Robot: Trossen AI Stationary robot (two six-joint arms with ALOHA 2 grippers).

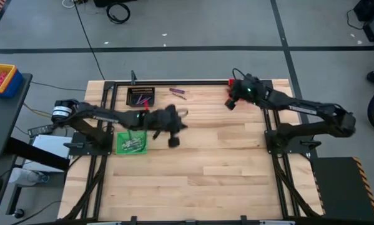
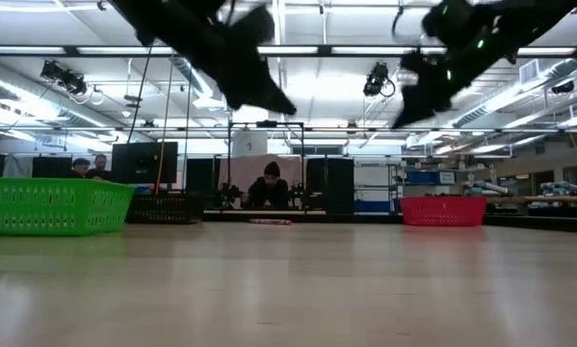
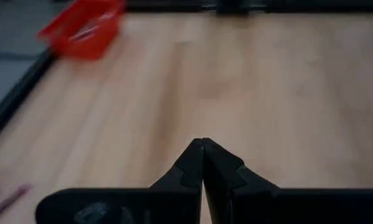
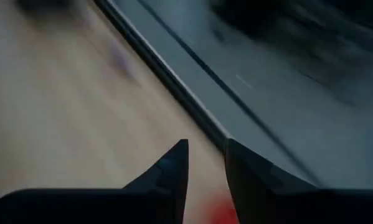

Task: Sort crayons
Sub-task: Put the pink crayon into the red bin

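Note:
A few purple crayons lie flat on the wooden table near its far edge, seen low as a small strip of crayons. More crayons lie in the black bin and the green bin. My left gripper is shut on nothing and hangs above the table's middle left, right of the black bin. My right gripper is open with nothing between its fingers. It hovers at the far right, over the small red bin.
The black table frame runs along the far edge, close to the right gripper. The three bins stand along the far and left parts of the table. In the low view, people sit at desks in the room beyond.

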